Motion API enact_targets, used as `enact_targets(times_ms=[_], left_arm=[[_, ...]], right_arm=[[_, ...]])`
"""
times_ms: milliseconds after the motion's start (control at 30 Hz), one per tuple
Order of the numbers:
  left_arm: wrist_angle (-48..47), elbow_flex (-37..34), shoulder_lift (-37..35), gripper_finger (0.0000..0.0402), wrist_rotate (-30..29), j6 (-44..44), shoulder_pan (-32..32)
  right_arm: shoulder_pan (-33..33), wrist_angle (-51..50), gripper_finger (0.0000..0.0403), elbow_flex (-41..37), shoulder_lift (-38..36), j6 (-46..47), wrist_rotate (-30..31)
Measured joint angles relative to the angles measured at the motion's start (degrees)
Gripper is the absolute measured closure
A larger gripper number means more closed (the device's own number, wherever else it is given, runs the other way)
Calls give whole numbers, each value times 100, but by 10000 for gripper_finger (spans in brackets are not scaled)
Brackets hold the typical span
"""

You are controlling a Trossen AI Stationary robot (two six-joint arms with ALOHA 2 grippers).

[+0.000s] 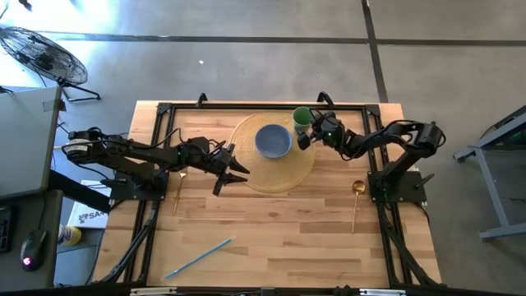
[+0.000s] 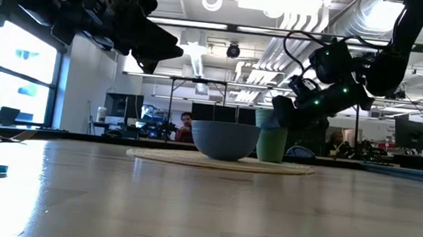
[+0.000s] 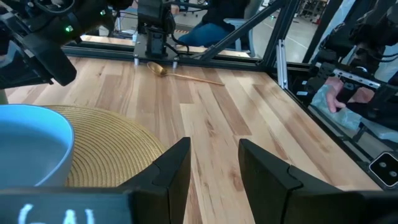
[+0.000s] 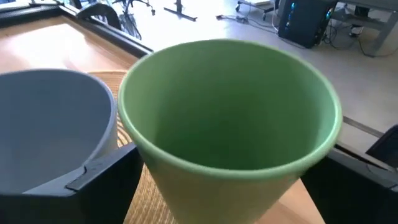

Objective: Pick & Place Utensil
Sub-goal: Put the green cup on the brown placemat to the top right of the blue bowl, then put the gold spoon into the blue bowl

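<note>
On the bench (image 1: 279, 238), a gold spoon (image 1: 356, 203) lies near the right arm's base, handle pointing toward the front edge. The right pincer (image 1: 305, 134) is nearer, fingers apart around the green cup (image 1: 301, 117). The left pincer (image 1: 236, 173) hangs open.

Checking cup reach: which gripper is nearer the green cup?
Right. The right gripper straddles the green cup; the left gripper hangs open left of the blue bowl, over the mat's edge.

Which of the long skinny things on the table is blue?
The blue utensil lying alone near the table's front edge. The two others are gold: the gold utensil beside the left arm's base, and the gold spoon by the right arm's base.
</note>
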Motion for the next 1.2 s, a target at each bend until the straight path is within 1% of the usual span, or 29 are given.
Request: enact_targets(times_ms=[233,533,733,800,900,967,1100,1200], left_arm=[[-72,0,1,269,4,-4,0],[-98,0,2,269,31,-44,0],[-138,2,2,269,30,-46,0],[-140,0,2,269,28,-46,0],[-144,0,2,269,27,-46,0],[-144,0,2,269,26,-46,0],[-160,2,2,269,24,-46,0],[-181,0,2,269,22,-46,0]], right_arm=[[0,-376,4,0,0,2,0],[-28,-1279,4,-1,-60,242,4],[-25,-1916,4,-2,-475,437,3],[0,-2256,4,-2,-722,706,41],[75,-3048,4,-3,-1225,1324,184],[171,-3755,6,79,-1597,1630,207],[513,-5499,21,560,-2192,2411,300],[907,-6617,37,1001,-2422,3123,301]])
